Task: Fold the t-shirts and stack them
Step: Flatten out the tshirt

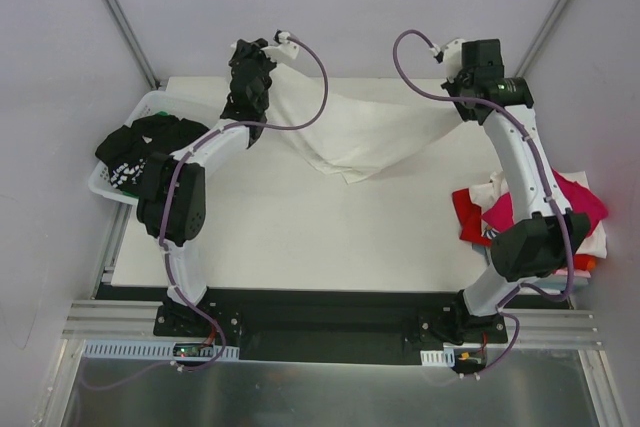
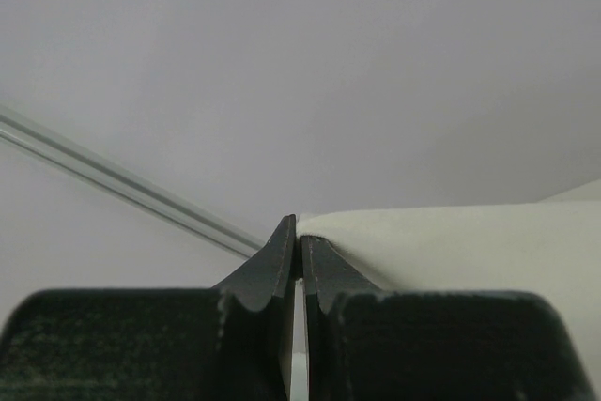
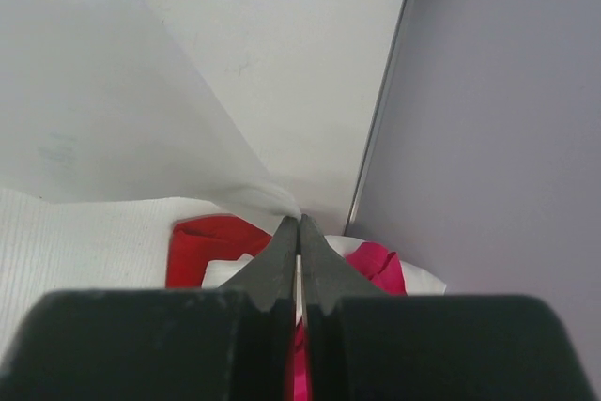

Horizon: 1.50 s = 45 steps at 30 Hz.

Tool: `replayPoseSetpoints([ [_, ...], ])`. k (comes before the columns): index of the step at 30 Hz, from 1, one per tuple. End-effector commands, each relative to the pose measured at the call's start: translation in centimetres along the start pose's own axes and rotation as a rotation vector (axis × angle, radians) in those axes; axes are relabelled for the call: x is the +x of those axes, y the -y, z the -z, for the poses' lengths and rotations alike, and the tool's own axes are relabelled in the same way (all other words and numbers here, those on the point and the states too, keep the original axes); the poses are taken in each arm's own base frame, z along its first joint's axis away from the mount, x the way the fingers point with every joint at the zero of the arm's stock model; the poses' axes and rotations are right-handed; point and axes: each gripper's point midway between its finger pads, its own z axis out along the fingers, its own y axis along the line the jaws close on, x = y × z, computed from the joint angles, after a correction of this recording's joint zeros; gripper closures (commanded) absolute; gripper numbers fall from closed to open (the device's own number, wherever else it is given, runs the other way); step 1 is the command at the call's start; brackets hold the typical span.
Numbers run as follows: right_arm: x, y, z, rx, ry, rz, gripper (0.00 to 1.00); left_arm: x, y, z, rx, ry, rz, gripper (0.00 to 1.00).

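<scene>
The left fingers (image 2: 280, 265) and the right fingers (image 3: 278, 255) are both clenched on cloth, each pinching an edge of the white t-shirt (image 1: 360, 132). It hangs between them over the 12 o'clock edge of the tabletop (image 1: 300, 237), sagging to a point toward the middle.

The shirt looks light, limp and thin. It should drape and crease wherever it is unsupported, so holds at two matching corners or the shoulders, kept taut, would likely lay it flat best.

Only the top view shows the whole span and sag, the black tee (image 1: 140, 142) in the basket (image 1: 100, 182) at 9 o'clock, and the arms. The wrist views confirm the pinches up close. The right one also shows the red tee (image 3: 211, 241) and the magenta tee (image 3: 376, 265) of the 3 o'clock pile.
</scene>
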Motion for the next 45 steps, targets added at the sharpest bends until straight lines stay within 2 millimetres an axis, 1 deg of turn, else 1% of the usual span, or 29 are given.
replayPoseSetpoints([
  [1,-1.1,3.0,3.5,0.077,0.066,-0.05,0.99,-2.4,-2.9,0.6,-0.084,0.081,0.071,1.0],
  [5,-1.8,3.7,4.5,0.092,0.097,-0.072,0.99,-2.2,-1.3,1.0,-0.049,0.08,0.058,1.0],
  [6,-2.2,3.9,4.9,0.096,0.109,-0.078,0.99,-2.1,-0.4,1.1,-0.033,0.078,0.046,1.0],
  [7,-2.3,4.0,5.0,0.095,0.11,-0.078,0.99,-2.0,0.0,1.1,-0.024,0.076,0.037,1.0],
  [11,-3.3,5.2,5.9,0.128,0.129,-0.089,0.99,-2.2,1.4,0.9,-0.01,0.082,0.032,1.0],
  [14,-3.9,6.3,6.8,0.161,0.146,-0.098,0.99,-2.8,0.7,0.5,-0.034,0.086,0.044,1.0],
  [15,-4.0,6.6,7.1,0.177,0.146,-0.093,0.99,-3.3,0.2,0.2,-0.049,0.093,0.046,1.0],
  [22,-4.5,8.5,8.4,0.26,0.176,-0.097,0.99,-4.4,-2.2,-0.2,-0.12,0.113,0.023,1.0],
  [28,-4.6,9.9,9.8,0.318,0.192,-0.107,0.99,-4.0,-3.9,0.0,-0.164,0.102,0.016,1.0],
  [29,-4.6,10.1,10.1,0.326,0.196,-0.107,0.99,-4.1,-4.7,0.2,-0.183,0.106,0.02,1.0],
  [31,-4.6,10.4,10.7,0.335,0.206,-0.112,0.99,-3.9,-5.0,0.5,-0.187,0.104,0.011,1.0],
  [32,-4.6,10.5,11.0,0.337,0.21,-0.111,0.99,-4.0,-5.6,1.0,-0.198,0.11,0.013,1.0],
  [34,-4.6,11.0,12.1,0.353,0.226,-0.12,0.99,-4.1,-6.2,1.5,-0.201,0.117,0.012,1.0],
  [35,-4.6,11.1,12.4,0.356,0.233,-0.123,0.99,-4.4,-7.2,2.1,-0.213,0.123,0.026,1.0],
  [37,-4.6,11.3,13.0,0.362,0.241,-0.128,0.99,-4.6,-7.9,2.8,-0.216,0.129,0.036,1.0],
  [38,-4.5,11.5,13.8,0.368,0.256,-0.137,0.99,-4.9,-9.0,3.6,-0.228,0.136,0.051,1.0],
  [39,-4.5,11.6,14.1,0.369,0.262,-0.139,0.99,-5.1,-9.5,4.0,-0.231,0.142,0.057,1.0],
  [40,-4.5,11.8,14.5,0.376,0.272,-0.145,0.99,-5.6,-10.9,4.8,-0.247,0.157,0.074,1.0],
  [43,-4.6,12.4,16.0,0.393,0.3,-0.154,0.99,-5.8,-12.1,5.9,-0.247,0.162,0.084,1.0],
  [44,-4.6,12.8,16.6,0.408,0.308,-0.162,0.99,-6.2,-13.2,6.6,-0.261,0.169,0.093,1.0],
  [45,-4.6,13.0,17.0,0.417,0.314,-0.158,0.99,-6.4,-13.8,6.9,-0.268,0.174,0.099,1.0],
])
